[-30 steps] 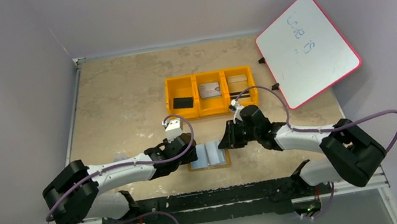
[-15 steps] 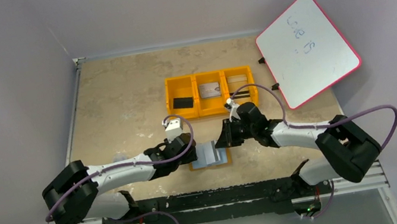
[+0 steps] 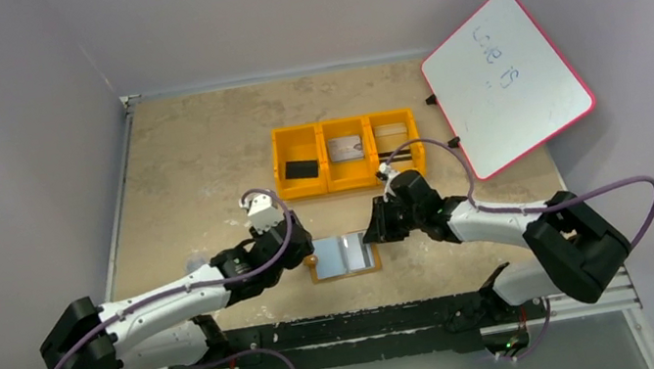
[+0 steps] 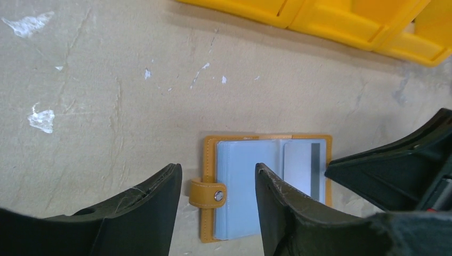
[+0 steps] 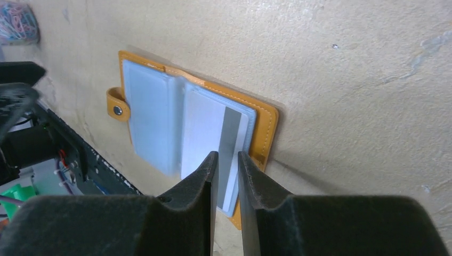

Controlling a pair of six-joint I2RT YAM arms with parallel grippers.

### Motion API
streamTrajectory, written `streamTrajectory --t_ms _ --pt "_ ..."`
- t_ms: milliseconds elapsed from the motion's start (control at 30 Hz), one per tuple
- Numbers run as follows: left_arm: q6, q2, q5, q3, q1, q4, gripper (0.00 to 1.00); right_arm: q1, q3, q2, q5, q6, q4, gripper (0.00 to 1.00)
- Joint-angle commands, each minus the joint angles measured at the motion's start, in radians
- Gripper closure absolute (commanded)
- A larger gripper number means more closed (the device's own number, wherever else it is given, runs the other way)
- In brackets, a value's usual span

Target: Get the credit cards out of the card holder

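The tan card holder (image 3: pixel 345 254) lies open and flat near the table's front edge, its pale blue pockets up. Its strap with the stud (image 4: pixel 212 194) points left. A pale credit card (image 5: pixel 210 130) with a grey stripe sits in the right-hand pocket, as the left wrist view also shows on the card (image 4: pixel 301 165). My left gripper (image 4: pixel 217 172) hangs open over the holder's left edge, holding nothing. At the holder's right edge, my right gripper (image 5: pixel 227 156) hovers over the striped card, jaws a narrow gap apart. Another credit card (image 3: pixel 346 148) lies in the orange tray's middle compartment.
The orange three-compartment tray (image 3: pixel 323 158) stands behind the holder, with a black block (image 3: pixel 301 169) in its left compartment. A whiteboard (image 3: pixel 505 82) leans at the back right. A small heap of coloured clips (image 5: pixel 18 24) lies left of the holder. The table's front rail (image 3: pixel 355 324) is close.
My left gripper has risen, still over the holder's left edge. The holder's left leaf now lies flat. My right gripper moved in slightly, then back.
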Motion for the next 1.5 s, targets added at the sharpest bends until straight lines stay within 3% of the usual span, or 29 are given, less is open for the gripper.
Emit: streamTrajectory --t_ms 0,267,467,1167,1467 --pt "-0.022 -0.077 -0.061 -0.006 -0.004 0.0 0.47 0.006 0.039 -0.025 0.051 -0.021 -0.035 0.77" --pt "0.081 0.013 0.219 -0.018 -0.004 0.32 0.46 0.006 0.014 -0.035 -0.016 -0.019 0.041 0.77" --pt "0.069 0.148 0.316 0.006 -0.007 0.424 0.46 0.006 -0.004 -0.018 -0.008 0.009 0.055 0.78" --pt "0.09 0.289 0.433 0.072 -0.008 0.444 0.46 0.006 -0.02 0.016 0.03 0.01 0.026 0.79" --pt "0.06 0.337 0.385 0.08 -0.008 0.368 0.47 0.006 -0.036 0.026 0.032 0.007 0.027 0.78"
